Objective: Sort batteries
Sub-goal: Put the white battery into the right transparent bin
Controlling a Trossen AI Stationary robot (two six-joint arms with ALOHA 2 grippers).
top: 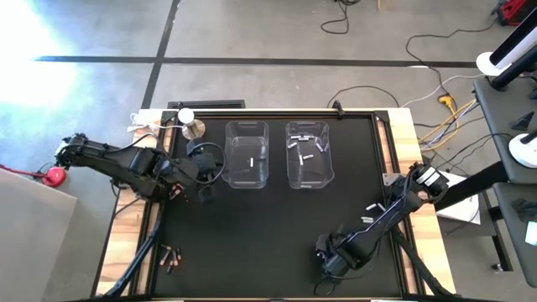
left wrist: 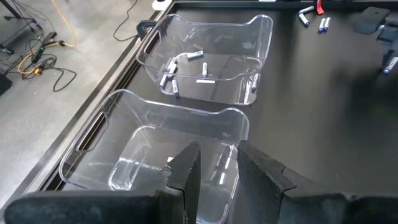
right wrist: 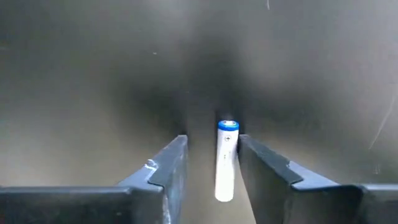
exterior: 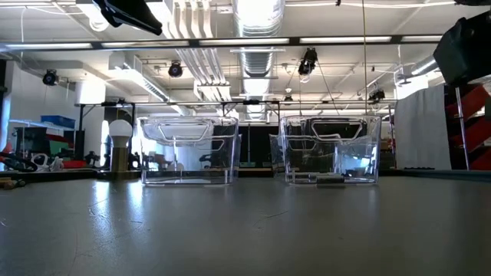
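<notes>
Two clear plastic bins stand at the far middle of the black mat: the left bin (top: 247, 155) holds one white battery (top: 250, 160), and the right bin (top: 308, 153) holds several white batteries (left wrist: 186, 62). My left gripper (left wrist: 217, 171) hovers open over the left bin's near-left wall (left wrist: 186, 118), holding nothing. My right gripper (right wrist: 212, 168) is open low over the mat near the near edge (top: 325, 256). Its fingers stand on either side of a white battery with a blue end (right wrist: 226, 158), which lies on the mat along the fingers. Copper batteries (top: 171, 257) lie near the mat's near-left corner. My right gripper comes down over the white battery with its fingers lying along it. One finger (right wrist: 264, 165) stands right against the battery's side (right wrist: 234, 155), and I cannot tell whether it touches. The other finger is clearly apart. The battery lies flat on the mat.
A few white batteries (top: 369, 210) and a small red bit (left wrist: 319, 6) lie on the mat right of the middle. A bulb-like object and a metal cup (top: 191, 124) stand at the far left corner. Open mat lies between the bins and the near edge.
</notes>
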